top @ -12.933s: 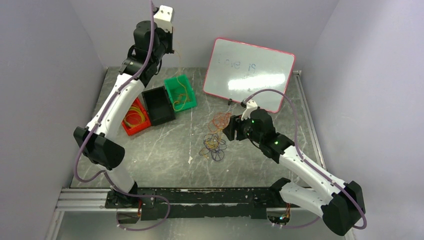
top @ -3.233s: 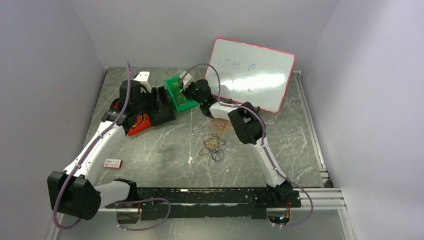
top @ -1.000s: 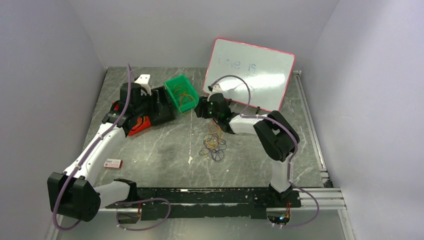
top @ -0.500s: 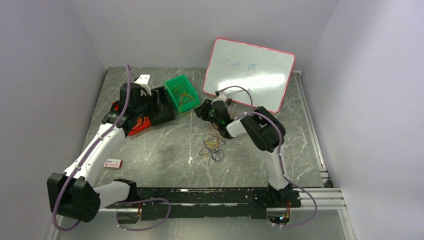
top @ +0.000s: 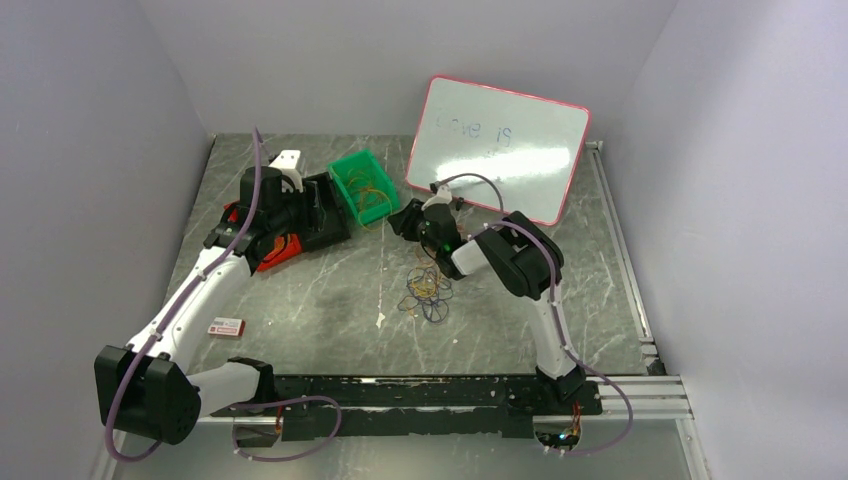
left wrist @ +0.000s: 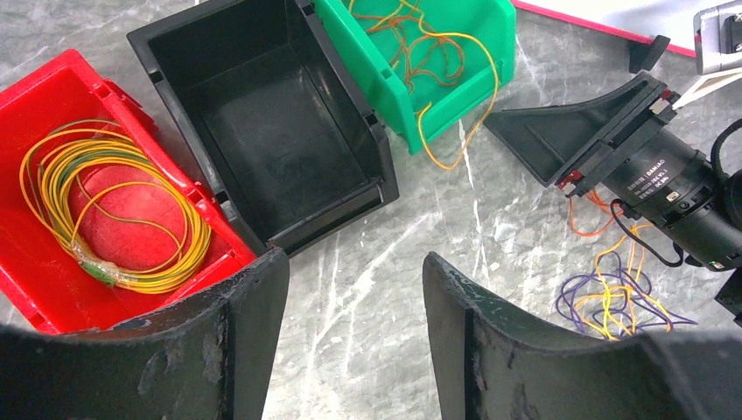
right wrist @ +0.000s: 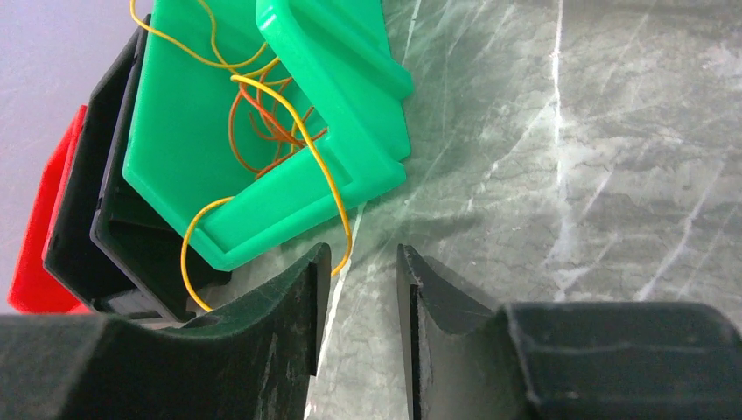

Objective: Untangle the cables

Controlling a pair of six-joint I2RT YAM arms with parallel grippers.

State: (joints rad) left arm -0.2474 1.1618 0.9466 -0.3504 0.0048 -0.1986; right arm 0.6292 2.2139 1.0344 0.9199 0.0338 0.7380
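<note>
Top external: tangled cables (top: 427,288) mid-table (top: 320,300), at 5 o'clock from right gripper (right wrist: 360,254). More in green bin (left wrist: 372,83) and red bin (left wrist: 35,96). Wrist views: left gripper (left wrist: 354,262) wide open, empty, near black bin (left wrist: 262,122). Right fingers narrowly parted, clamping nothing. Yellow cable (right wrist: 324,175) at 11 o'clock of gap.

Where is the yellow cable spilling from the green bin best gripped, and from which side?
Grip the yellow cable at the loop draped over the green bin's low front lip, coming from that open front side: there it hangs clear of the orange tangle inside.
</note>
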